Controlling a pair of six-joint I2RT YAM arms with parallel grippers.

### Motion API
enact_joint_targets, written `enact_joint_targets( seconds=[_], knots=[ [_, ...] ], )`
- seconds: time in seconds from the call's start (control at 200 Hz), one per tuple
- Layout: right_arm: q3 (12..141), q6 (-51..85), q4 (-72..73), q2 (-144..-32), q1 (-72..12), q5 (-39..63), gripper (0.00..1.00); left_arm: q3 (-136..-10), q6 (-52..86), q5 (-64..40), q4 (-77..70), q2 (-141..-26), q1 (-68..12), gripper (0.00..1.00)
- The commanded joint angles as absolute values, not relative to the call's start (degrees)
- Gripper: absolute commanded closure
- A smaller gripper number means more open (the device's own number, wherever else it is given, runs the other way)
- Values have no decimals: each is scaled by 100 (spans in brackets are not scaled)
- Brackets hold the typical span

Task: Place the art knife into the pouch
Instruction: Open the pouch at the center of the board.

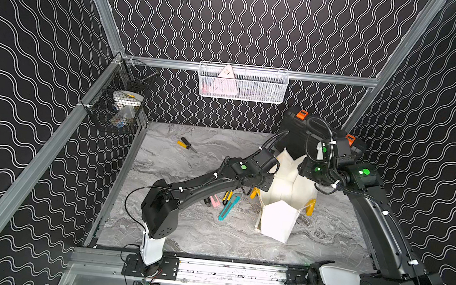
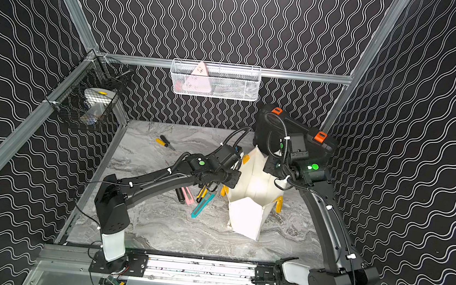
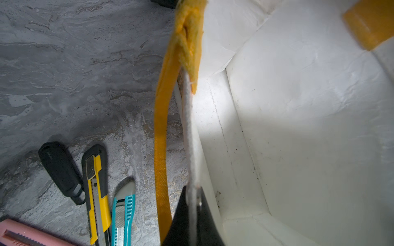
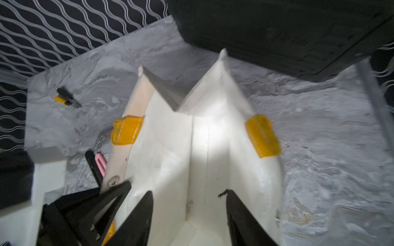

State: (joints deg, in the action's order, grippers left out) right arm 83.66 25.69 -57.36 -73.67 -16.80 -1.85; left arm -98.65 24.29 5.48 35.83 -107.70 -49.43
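The pouch [image 1: 279, 219], a white cloth tote with yellow handles [image 3: 162, 149], stands open right of the table's middle in both top views [image 2: 245, 219]. My left gripper [image 3: 193, 189] is shut on the pouch's rim, holding that side up. My right gripper [image 4: 187, 192] hangs open over the pouch's mouth with nothing between its fingers. The white inside of the pouch [image 4: 170, 149] shows no object. Several art knives lie on the table beside the pouch: a teal one [image 1: 228, 207], a yellow and black one [image 3: 96, 191], a pink one [image 1: 215, 201] and a black one [image 3: 60, 170].
A black hard case with orange latches [image 1: 299, 127] stands right behind the pouch. A yellow and black screwdriver [image 1: 185, 144] lies at the back of the table. A white wire basket [image 1: 242, 83] hangs on the back wall, a black mesh basket [image 1: 119, 104] on the left rail.
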Motion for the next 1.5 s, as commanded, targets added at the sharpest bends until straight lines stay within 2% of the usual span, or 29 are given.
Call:
enact_joint_targets(
  seconds=[0.0,0.16,0.465,0.645,0.795,1.006,1.381,1.496],
  knots=[
    [7968,2798,-5086,-7487,-1703,610,44,-9820,2515,677,3489,-10659,-4939,100],
    [7132,2899,-4525,-7878,-1764,982,44,-9827,2544,815,3544,-10588,-4934,100],
    [6354,3009,-3929,-8758,-2162,806,44,-9669,2699,821,3301,-10400,-4703,100],
    [6195,3116,-3635,-9380,-2534,558,43,-9476,2818,750,3103,-10378,-4594,100],
    [6406,2950,-3912,-9956,-2740,294,40,-9148,2909,562,2955,-10149,-4162,100],
    [6760,2561,-4491,-10442,-2642,-73,37,-8618,2881,197,2897,-9579,-3251,100],
    [6735,2253,-4770,-10325,-2024,-368,37,-8578,2488,305,3429,-9161,-2343,100],
    [6625,2147,-4815,-10310,-1891,-475,37,-8531,2373,443,3577,-9048,-2276,100]
  ],
)
